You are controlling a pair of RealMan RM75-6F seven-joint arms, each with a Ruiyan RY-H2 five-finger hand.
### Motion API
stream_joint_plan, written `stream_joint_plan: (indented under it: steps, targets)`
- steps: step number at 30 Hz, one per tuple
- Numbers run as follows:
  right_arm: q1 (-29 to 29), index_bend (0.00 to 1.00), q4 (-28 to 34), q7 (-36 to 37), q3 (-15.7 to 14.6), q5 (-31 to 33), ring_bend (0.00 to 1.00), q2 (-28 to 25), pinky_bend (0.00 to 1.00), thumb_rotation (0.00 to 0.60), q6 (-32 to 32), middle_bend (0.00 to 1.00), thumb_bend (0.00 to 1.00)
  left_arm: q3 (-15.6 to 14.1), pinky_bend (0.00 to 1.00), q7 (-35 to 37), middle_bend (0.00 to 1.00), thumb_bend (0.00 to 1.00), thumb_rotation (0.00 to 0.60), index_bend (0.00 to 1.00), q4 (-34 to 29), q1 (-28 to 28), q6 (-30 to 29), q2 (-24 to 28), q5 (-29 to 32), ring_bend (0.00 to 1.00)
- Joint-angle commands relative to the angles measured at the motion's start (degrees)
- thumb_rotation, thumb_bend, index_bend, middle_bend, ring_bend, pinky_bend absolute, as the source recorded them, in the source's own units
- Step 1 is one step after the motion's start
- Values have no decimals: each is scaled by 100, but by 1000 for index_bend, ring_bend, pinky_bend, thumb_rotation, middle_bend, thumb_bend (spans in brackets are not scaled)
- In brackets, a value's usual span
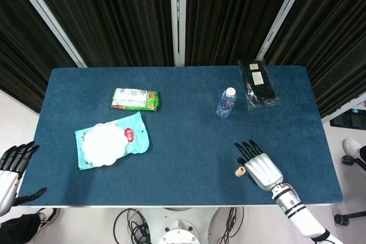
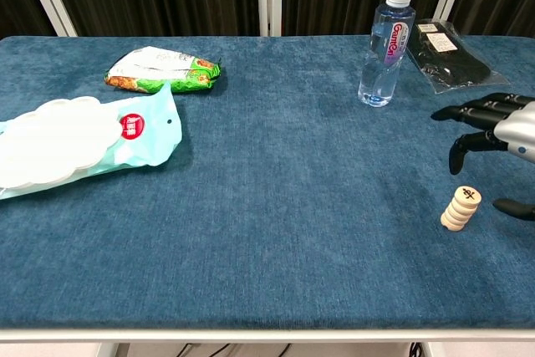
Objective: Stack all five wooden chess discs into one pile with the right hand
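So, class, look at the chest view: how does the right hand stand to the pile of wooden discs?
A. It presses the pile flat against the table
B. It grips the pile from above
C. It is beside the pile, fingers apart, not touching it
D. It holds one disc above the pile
C: in the chest view the right hand hangs to the right of the stacked wooden discs, its fingers spread, with blue table showing between them.

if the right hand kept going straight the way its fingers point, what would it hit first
Probably the water bottle: the right hand points up-table and slightly left, with bare table between. The line may pass just beside it; depth is unclear.
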State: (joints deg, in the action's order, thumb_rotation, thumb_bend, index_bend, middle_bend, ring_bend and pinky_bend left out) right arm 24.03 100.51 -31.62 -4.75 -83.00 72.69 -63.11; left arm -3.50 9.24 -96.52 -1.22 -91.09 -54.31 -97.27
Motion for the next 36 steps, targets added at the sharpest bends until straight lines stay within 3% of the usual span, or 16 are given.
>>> stream_joint_plan:
  steps: [1,7,36]
  targets:
    - [-17,329,0,29,-46,39,0,-34,0,600,74,17,295,1,0,-7,11,0,600,72,-6,2,-7,-1,-2,0]
    - [-72,326,-31,102,-59,40,0,-40,0,600,71,16,356,-3,0,-30,11,0,600,72,-9,0,1,-8,-10,0]
    - [-154,324,-56,76,22,-28,0,-23,0,600,43,10,349,1,0,-19,11,0,600,72,-5,-2,8,-5,14,0]
